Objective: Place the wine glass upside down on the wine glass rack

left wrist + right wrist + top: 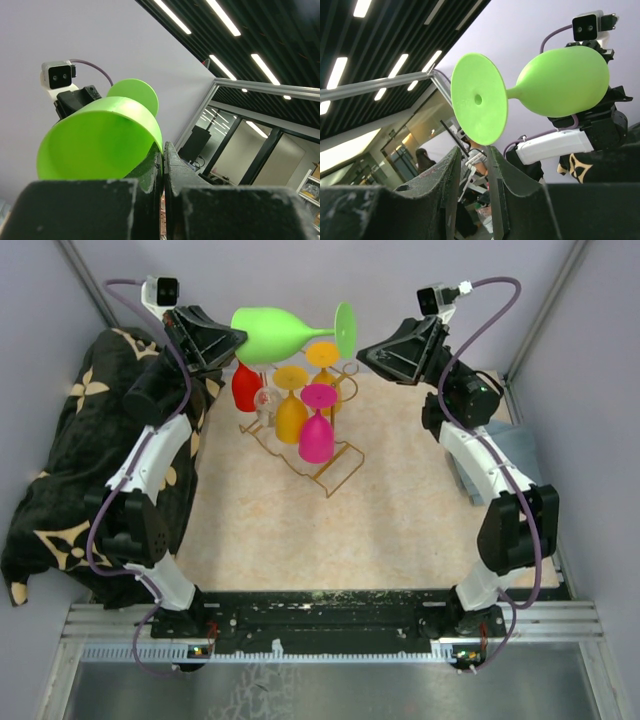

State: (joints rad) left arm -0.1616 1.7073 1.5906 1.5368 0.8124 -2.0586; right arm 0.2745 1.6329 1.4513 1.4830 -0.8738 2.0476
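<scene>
Lying on its side in the air, the wine glass (278, 335) is carried above the wine glass rack (335, 475), which stands on the far half of the table (300, 540). Its open mouth is turned to the left and its round foot to the right.

The left pincer (236, 340) is closed tight on the thin wall of the bowl at the rim, with 1 finger inside and 1 outside, as the left wrist view shows. A rim grip is judged to be chosen because the bowl is too wide to be spanned.

The right pincer (362, 348) is set narrowly apart at the foot, whose lower edge is seen dipping toward the gap between the 2 fingers. Whether the foot is touched cannot be told. This meeting of both arms is judged to serve a hand-over, so that the glass can be turned mouth down.

On the rack, a red glass (247, 388), an orange glass (290, 412) and a magenta glass (317, 437) are seen upside down, feet uppermost. The green one is not yet placed. A free loop must be found beside them, and a slip from the smooth rim is the risk to be guarded against.
</scene>
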